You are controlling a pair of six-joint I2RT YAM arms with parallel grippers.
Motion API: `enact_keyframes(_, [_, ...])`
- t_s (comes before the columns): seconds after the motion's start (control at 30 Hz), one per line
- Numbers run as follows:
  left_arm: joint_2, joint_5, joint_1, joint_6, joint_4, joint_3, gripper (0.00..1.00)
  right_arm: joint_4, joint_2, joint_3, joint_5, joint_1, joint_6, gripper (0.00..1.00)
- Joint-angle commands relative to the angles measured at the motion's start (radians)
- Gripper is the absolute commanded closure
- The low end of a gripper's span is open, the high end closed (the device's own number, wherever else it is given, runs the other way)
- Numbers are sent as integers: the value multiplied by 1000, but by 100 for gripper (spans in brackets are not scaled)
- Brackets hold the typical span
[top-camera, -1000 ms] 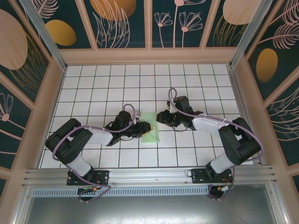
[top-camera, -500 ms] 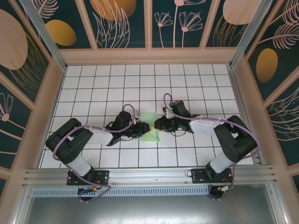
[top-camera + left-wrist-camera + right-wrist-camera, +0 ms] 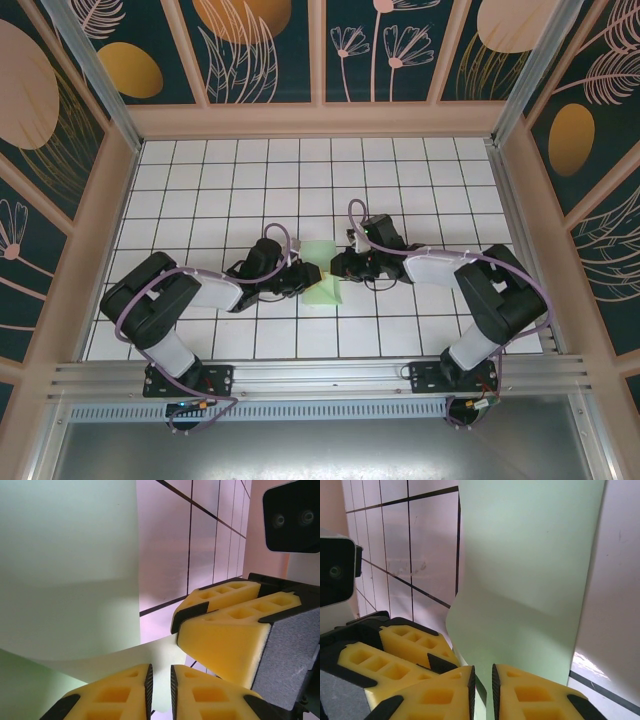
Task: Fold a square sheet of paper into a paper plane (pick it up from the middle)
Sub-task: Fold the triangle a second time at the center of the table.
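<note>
The square sheet of paper (image 3: 326,291), pale mint green, lies mid-table and is bowed up into a ridge between my two grippers. My left gripper (image 3: 308,274) meets it from the left and my right gripper (image 3: 338,266) from the right, tips almost touching. In the left wrist view the sheet (image 3: 65,570) curls up and a flap runs into the narrow gap of my left gripper (image 3: 160,690); the right gripper's fingers (image 3: 225,635) are close alongside. In the right wrist view the paper (image 3: 530,580) rises edge-on into the slim gap of my right gripper (image 3: 482,690), with the left gripper's fingers (image 3: 400,655) beside it.
The white grid-tiled table (image 3: 250,180) is boxed in by patterned walls (image 3: 90,200) on three sides, with a metal rail (image 3: 320,375) along the near edge. Both arms reach inward low over the tiles.
My right gripper has slid left up to the paper's right edge. Both pairs of jaws have narrowed around the paper, and the sheet has kept about the same width between them.
</note>
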Motion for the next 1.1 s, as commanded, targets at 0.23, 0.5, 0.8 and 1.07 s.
enact_keyframes(0.23, [28, 17, -5, 2, 3, 19, 82, 21, 16, 23, 10, 1, -24, 85])
enact_keyframes(0.5, [18, 30, -5, 9, 6, 28, 79, -1, 49, 14, 49, 1, -52, 94])
enact_keyframes(0.8, [-40, 39, -4, 45, -40, 37, 74, -20, 67, -13, 90, 1, -86, 96])
enact_keyframes(1.07, [37, 62, -5, 31, -4, 65, 78, -28, 94, -7, 109, 1, -96, 97])
